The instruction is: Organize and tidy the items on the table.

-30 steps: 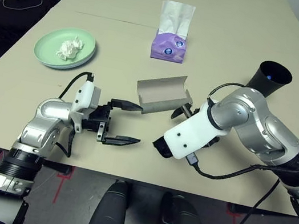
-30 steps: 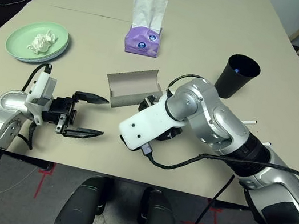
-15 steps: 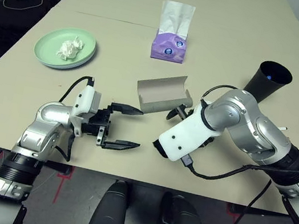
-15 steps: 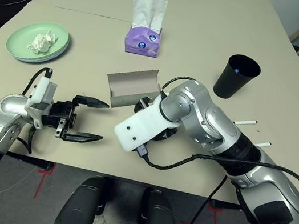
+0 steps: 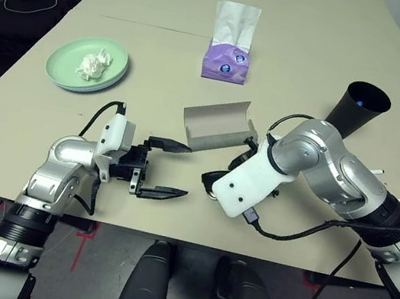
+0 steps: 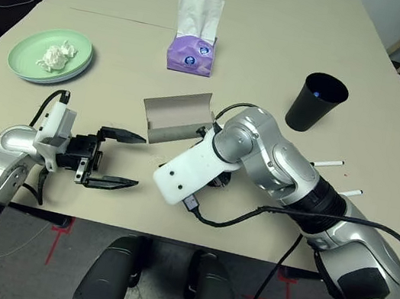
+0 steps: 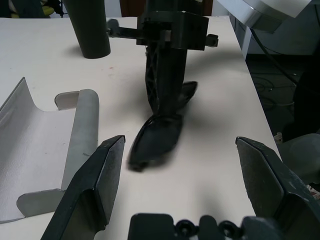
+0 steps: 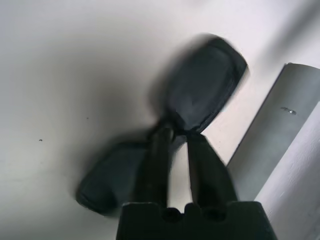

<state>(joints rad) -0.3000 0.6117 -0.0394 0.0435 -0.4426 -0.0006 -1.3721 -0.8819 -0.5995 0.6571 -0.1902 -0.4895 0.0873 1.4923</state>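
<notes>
The sunglasses (image 7: 162, 132) are pinched at the bridge by the right gripper (image 8: 179, 137), whose two fingers are closed on the thin middle part between the two lenses. The glasses are seen at the table (image 5: 306, 29), just beside the open grey case (image 5: 218, 125), and whether they are lifted off the top yet cannot be told. The case lies open like a little trough, with its hollow side up and nothing inside it. The left gripper (image 5: 167, 167) is held wide open just in front of the case, on its left, with nothing in it. A crumpled tissue (image 5: 92, 65) is seen on the green plate (image 5: 63, 67) at the far left, and a black cup (image 5: 358, 105) stands well apart on the right. A purple tissue box (image 5: 227, 60) is set farther back. The step in hand looks to be the picking up of the sunglasses so they can be put away. Next, the glasses would likely need to be raised, carried over the case and laid down into its hollow. The case may need to be kept steady by the open left gripper so it is not pushed away. Care would be needed so the glasses are not dropped from such a thin hold.
</notes>
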